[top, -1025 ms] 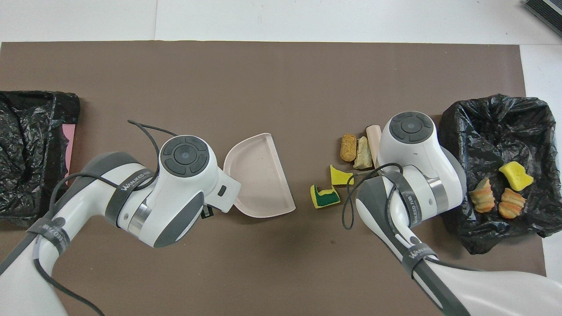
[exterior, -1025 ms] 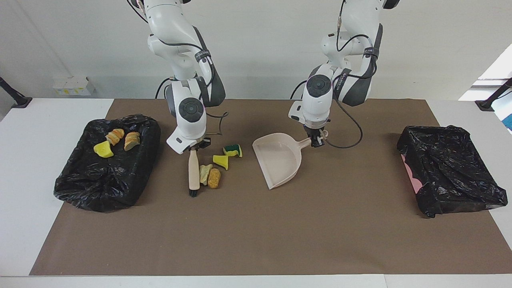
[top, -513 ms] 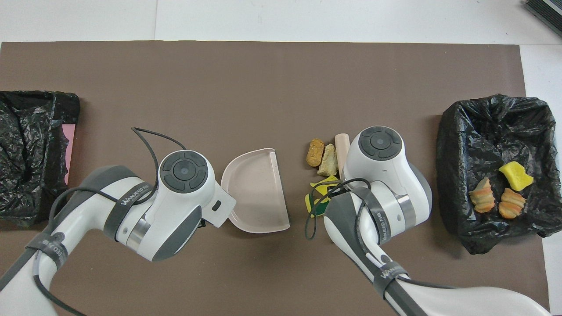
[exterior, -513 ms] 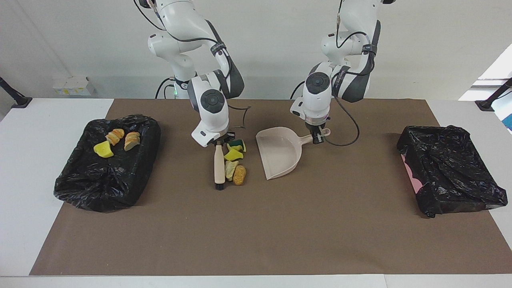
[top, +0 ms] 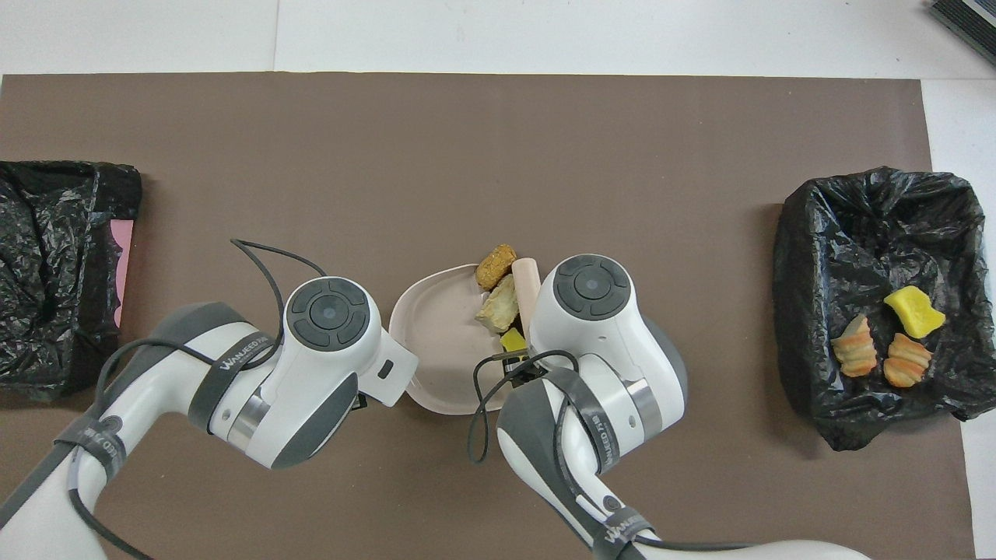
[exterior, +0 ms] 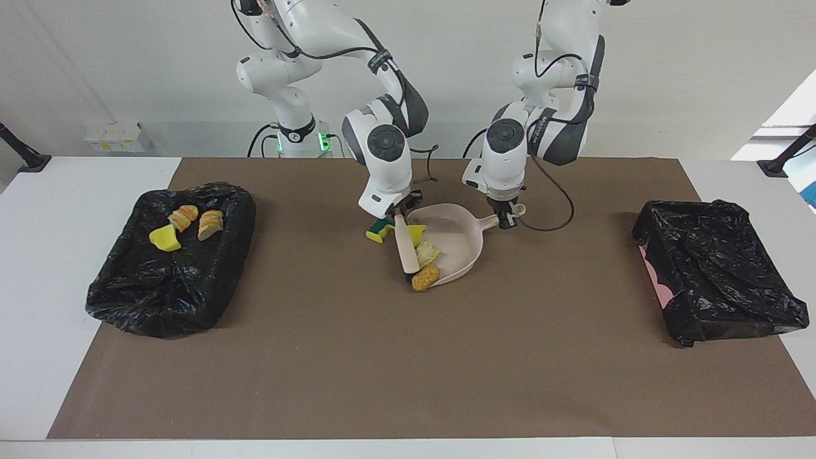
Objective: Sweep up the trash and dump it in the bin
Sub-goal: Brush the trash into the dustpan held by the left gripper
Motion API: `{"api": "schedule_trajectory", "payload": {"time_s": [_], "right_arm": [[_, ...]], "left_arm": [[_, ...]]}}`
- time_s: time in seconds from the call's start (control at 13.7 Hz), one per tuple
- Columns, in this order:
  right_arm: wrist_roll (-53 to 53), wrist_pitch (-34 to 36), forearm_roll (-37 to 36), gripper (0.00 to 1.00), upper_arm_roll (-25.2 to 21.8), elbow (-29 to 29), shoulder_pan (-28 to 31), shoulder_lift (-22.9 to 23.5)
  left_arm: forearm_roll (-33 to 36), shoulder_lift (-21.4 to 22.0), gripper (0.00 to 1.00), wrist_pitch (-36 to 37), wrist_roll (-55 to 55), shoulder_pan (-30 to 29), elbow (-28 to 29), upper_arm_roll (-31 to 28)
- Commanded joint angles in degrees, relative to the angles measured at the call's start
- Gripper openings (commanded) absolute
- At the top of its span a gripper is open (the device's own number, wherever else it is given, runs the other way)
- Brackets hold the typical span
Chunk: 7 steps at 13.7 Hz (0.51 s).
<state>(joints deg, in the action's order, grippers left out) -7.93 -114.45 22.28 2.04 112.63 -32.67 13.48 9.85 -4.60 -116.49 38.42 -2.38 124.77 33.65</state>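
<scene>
The trash was split up: an orange-brown lump [exterior: 425, 278] sat right at the dustpan's open lip, a pale tan chunk [exterior: 428, 253] and a yellow sponge bit [exterior: 416, 233] lay inside the dustpan [exterior: 458, 245], and a yellow-green sponge piece [exterior: 380, 232] sat on the mat just outside it, toward the right arm's end. Three more scraps [exterior: 185, 226] lay in the black-bagged bin [exterior: 169, 287] at that same end. The right gripper [exterior: 399, 213] had its fingers clamped on the brush [exterior: 405, 245], which lay slanted along the dustpan's mouth, touching the tan chunk and the lump. The left gripper [exterior: 507, 220] had its fingers closed on the dustpan's handle [exterior: 492, 221]. All this sat on a brown mat [exterior: 408, 357] over a white counter [exterior: 57, 242], plain white wall at the robots' end. Another black-bagged bin [exterior: 717, 274] sat at the left arm's end, well apart from everything. In the overhead view the right arm covered the green sponge piece
</scene>
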Motion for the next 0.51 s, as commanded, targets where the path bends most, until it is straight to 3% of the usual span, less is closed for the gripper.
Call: {"api": "schedule_trajectory", "payload": {"time_s": [0.0, 0.22, 0.44], "right_arm": [[2.2, 4.5, 3.2, 0.0, 1.7, -3.0, 0.9, -0.8], [1.8, 11.7, 1.2, 0.0, 0.6, -3.7, 3.8, -3.5], [-3.7, 15.4, -7.9, 0.0, 0.5, -1.3, 5.6, -5.7]], "left_arm": [[0.7, 1.7, 0.0, -1.5, -1.7, -0.8, 1.9, 0.0], [0.7, 1.6, 0.0, -1.6, -1.7, -0.8, 2.0, 0.0], [0.8, 1.8, 0.0, -1.7, -1.6, -0.7, 2.3, 0.0]]}}
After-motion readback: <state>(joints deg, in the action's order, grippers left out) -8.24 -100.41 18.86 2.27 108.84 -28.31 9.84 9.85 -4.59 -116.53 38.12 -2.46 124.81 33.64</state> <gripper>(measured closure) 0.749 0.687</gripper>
